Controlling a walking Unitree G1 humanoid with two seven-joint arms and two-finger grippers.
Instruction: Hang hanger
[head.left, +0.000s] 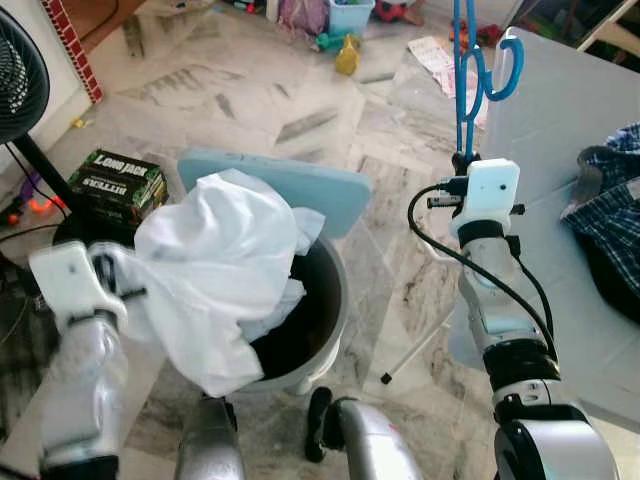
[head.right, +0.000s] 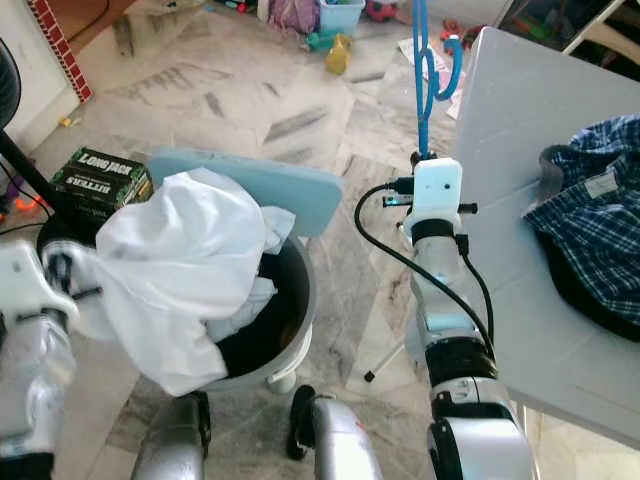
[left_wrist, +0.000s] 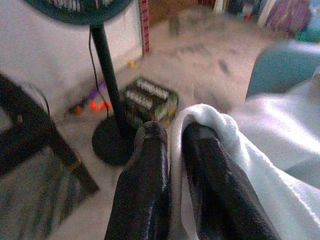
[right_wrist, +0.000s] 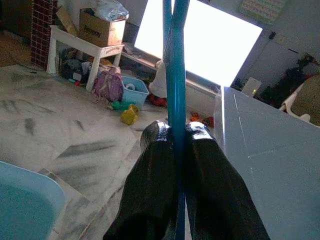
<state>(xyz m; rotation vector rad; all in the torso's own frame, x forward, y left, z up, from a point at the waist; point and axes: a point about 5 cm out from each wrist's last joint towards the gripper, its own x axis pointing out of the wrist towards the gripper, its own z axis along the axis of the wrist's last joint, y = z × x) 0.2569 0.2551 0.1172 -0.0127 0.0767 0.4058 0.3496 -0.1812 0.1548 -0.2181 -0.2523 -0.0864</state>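
Progress looked partial: the blue hanger (head.left: 466, 70) was already gripped and lifted, but no rail or hook to hang it on appeared, so the hanging itself remained to be done, as I judged it. The right gripper (right_wrist: 176, 137) stood raised on the right of the scene, beside the left edge of the grey table (head.left: 560, 130), its two black fingers pressed together on the hanger's thin blue bars. The hanger rose upright from the fingers, its curved hook (head.left: 508, 68) showing at the far side, above the table's corner.

The left gripper (left_wrist: 172, 137) sat low on the left, its fingers pinching a fold of the white garment (head.left: 215, 270). Whether that garment was meant to go on the hanger first could not be told.

The grey bucket (head.left: 335, 320) stood on the marble floor between the two arms; the white garment spilled out of it and over its left rim, and dark clothing lay deeper inside. A pale blue lid (head.left: 300, 185) stood just behind the bucket. A checked shirt (head.left: 610, 210) lay on the table, far right.
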